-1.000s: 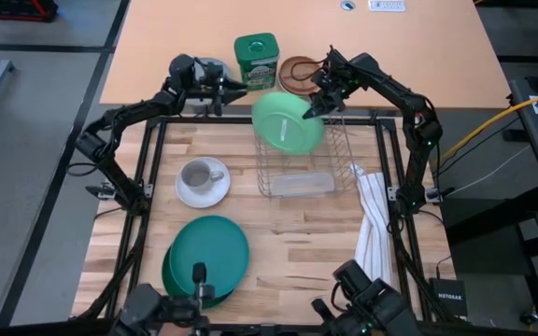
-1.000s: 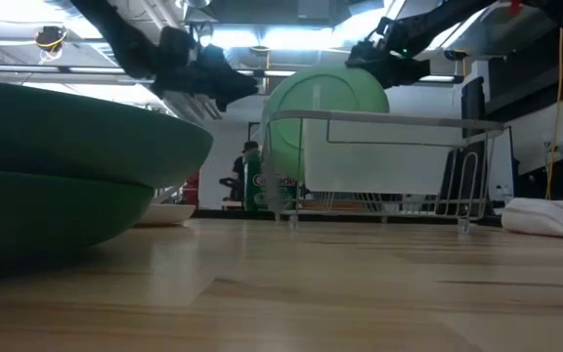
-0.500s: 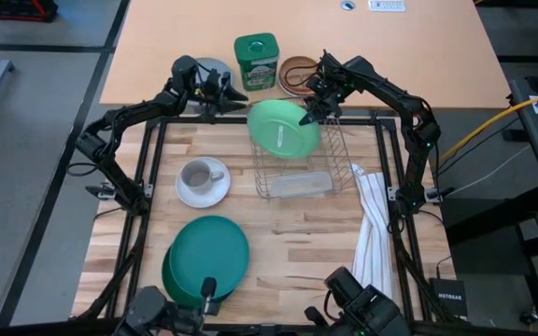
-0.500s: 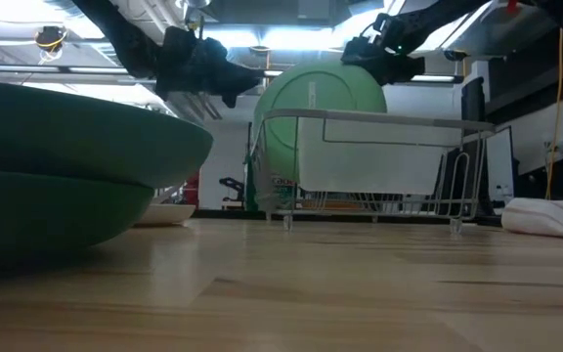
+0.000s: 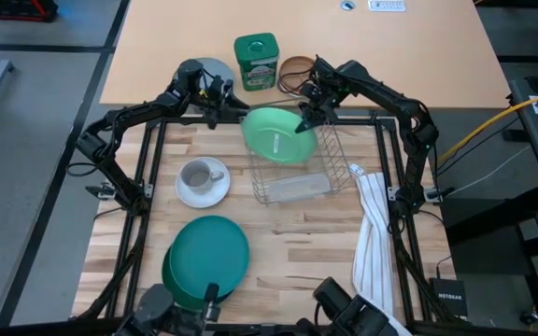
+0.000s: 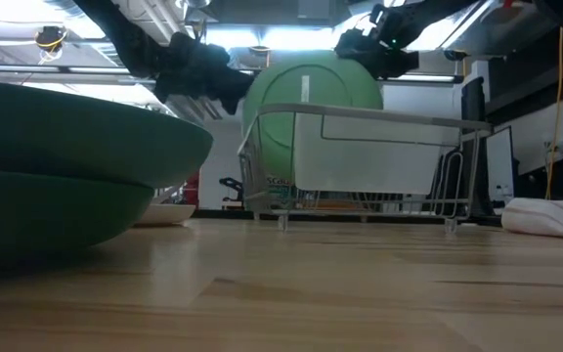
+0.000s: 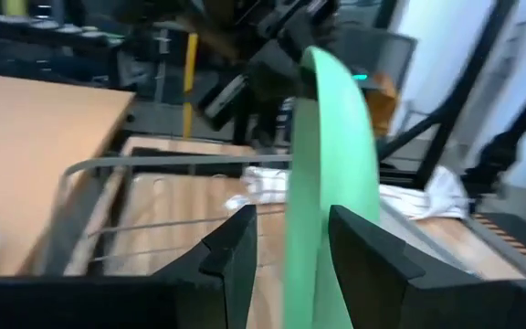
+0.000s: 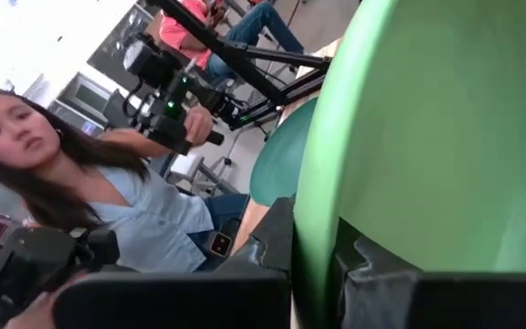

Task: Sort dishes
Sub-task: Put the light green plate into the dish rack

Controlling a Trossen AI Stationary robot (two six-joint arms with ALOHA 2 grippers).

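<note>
Table: your light wooden table top.
On it: wire dish rack, white saucer, stacked teal plates, white cloth.

In the low view the stacked plates are cut off by the left edge, and the saucer shows only as a sliver behind them. The light green plate is partly hidden behind the rack. In the right wrist view the plate's edge hides the contact of the 2 fingers. The towel is cut by the right edge.
</note>
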